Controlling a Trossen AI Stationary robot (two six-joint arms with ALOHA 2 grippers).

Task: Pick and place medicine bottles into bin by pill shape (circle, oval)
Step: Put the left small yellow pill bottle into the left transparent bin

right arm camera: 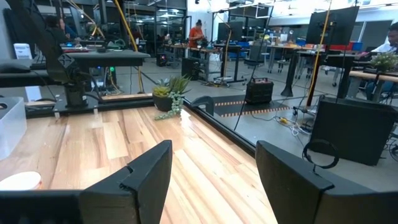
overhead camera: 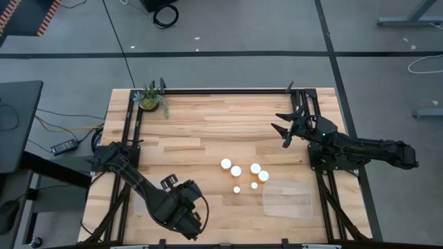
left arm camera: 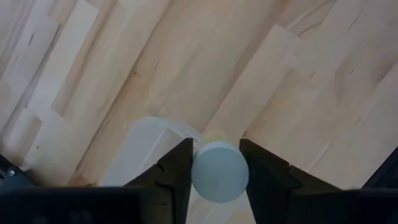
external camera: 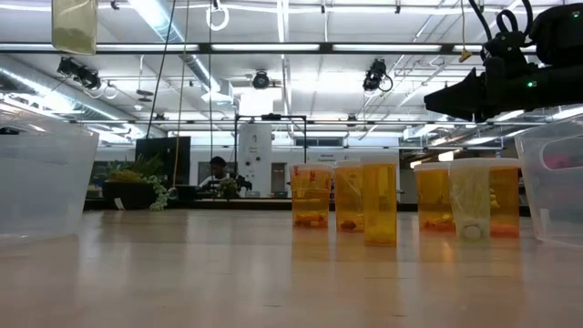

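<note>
One Bottle Gripped, Six Left Standing

One white-capped medicine bottle [left arm camera: 219, 172] is held between the fingers of the left tool [left arm camera: 217, 180], which are closed against its cap above the near left part of the counter [overhead camera: 208, 131]. A clear bin [left arm camera: 140, 152] is seen just beneath and beside the held bottle. Six more medicine bottles [overhead camera: 241, 175] are grouped near the middle of the counter, next to a second clear bin [overhead camera: 286, 199] on the right. The right tool [right arm camera: 214, 180] is parked over the far right of the counter, its fingers spread wide and nothing between them.

The step in hand is judged to be the release into the left bin. It is best done with the bottle centred well inside the bin walls and lowered before the fingers are opened, so that tipping or bouncing out is avoided.

No brand, label or writing can be read on the bottles or bins.
</note>
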